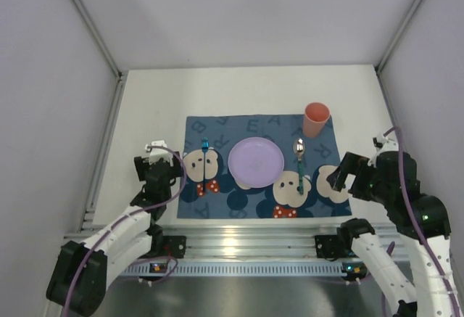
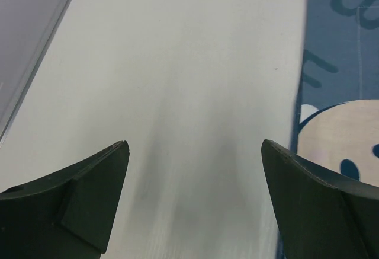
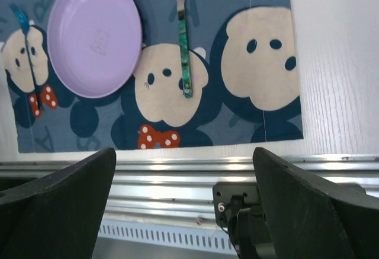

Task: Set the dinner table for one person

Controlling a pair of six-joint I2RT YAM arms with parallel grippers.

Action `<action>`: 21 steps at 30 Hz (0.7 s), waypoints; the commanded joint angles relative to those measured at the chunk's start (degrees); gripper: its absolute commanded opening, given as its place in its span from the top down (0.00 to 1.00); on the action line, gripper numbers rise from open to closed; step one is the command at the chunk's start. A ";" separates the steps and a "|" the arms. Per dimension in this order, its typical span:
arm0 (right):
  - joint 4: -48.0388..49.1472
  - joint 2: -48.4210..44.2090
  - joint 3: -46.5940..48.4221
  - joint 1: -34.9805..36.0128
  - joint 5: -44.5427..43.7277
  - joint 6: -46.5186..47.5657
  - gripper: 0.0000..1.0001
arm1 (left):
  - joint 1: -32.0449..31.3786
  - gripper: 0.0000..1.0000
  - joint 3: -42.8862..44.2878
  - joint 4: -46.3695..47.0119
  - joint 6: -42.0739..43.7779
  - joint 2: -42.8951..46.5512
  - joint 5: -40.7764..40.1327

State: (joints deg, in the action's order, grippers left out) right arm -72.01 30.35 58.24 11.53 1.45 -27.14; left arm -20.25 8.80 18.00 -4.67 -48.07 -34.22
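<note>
The dinner table (image 1: pixel 152 99), a plain white top, is spread beneath both pairs of fingers. Its aluminium rail (image 1: pixel 246 236) is seen just under the tips of the right gripper (image 3: pixel 183 152). A blue cartoon-mouse placemat (image 1: pixel 217 125) is laid on the table between the two grippers, and its left edge is seen just beside the right-hand finger of the left gripper (image 2: pixel 194 146). Both sets of jaws are spread wide, the left over bare tabletop, the right over the mat's near edge and the rail. A lilac plate (image 3: pixel 95 34) is set on the mat, ahead of the right gripper's left finger (image 3: pixel 59 205). An orange cup (image 1: pixel 316 120) is stood at the mat's far right corner, well beyond the right fingers. A green-handled spoon (image 3: pixel 185 51) is laid straight ahead of the gap between those fingers, just beside the plate. A small blue-handled utensil (image 1: pixel 205 145) is laid past the plate, nearer the left gripper; its kind cannot be told.
</note>
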 commanded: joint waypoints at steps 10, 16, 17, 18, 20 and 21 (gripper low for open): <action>18.21 -8.19 -4.87 0.51 -3.99 3.58 0.00 | 10.12 0.02 5.77 32.17 4.14 -25.91 10.36; 24.28 -8.73 -8.05 0.51 -5.84 2.27 0.00 | 15.33 0.02 10.89 42.00 2.99 -41.29 21.99; 24.54 -7.60 -8.23 0.51 -5.93 2.09 0.00 | 18.11 0.02 10.37 42.46 1.34 -41.83 27.57; 25.07 -6.89 -8.40 0.51 -5.85 1.91 0.00 | 19.27 0.02 9.67 43.86 0.98 -42.10 28.58; 25.34 -5.05 -8.40 0.51 -5.76 2.17 0.00 | 19.46 0.01 9.48 43.79 0.89 -41.58 28.59; 25.77 -4.60 -8.49 0.60 -5.67 2.35 0.00 | 19.46 0.02 9.22 44.22 0.97 -41.57 28.85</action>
State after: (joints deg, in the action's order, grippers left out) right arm -51.27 23.49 49.93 11.53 -3.05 -24.71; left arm -1.50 18.55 53.47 -2.44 -90.15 -11.35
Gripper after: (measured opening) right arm 0.996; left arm 0.985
